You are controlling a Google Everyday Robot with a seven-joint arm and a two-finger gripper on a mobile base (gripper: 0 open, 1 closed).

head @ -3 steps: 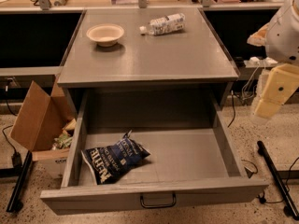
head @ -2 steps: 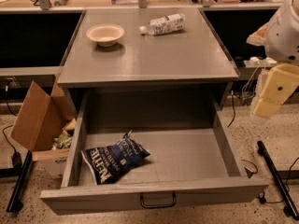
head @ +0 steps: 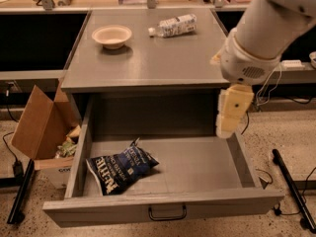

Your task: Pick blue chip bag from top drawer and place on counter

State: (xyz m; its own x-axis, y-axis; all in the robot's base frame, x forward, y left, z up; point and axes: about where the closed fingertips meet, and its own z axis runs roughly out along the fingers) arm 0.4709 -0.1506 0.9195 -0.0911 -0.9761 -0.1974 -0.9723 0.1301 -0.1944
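Note:
The blue chip bag (head: pixel 121 168) lies crinkled on the floor of the open top drawer (head: pixel 197 169), in its left half near the front. The drawer's front panel carries a small dark handle (head: pixel 167 214). The grey counter (head: pixel 148 60) sits above the drawer. My gripper (head: pixel 227 130) hangs from the white arm and points down over the drawer's right rear corner. It is just below the counter's front edge, well to the right of the bag and above it. It holds nothing that I can see.
A tan bowl (head: pixel 112 35) and a clear plastic bottle (head: pixel 174 24) lying on its side rest on the back of the counter. An open cardboard box (head: pixel 37 125) with scraps stands left of the cabinet. Dark floor rails (head: pixel 291 186) and cables lie to the right.
The arm has swung left from beside the cabinet, so the gripper now hangs over the drawer's right rear corner. The bag, bowl and bottle have not moved.

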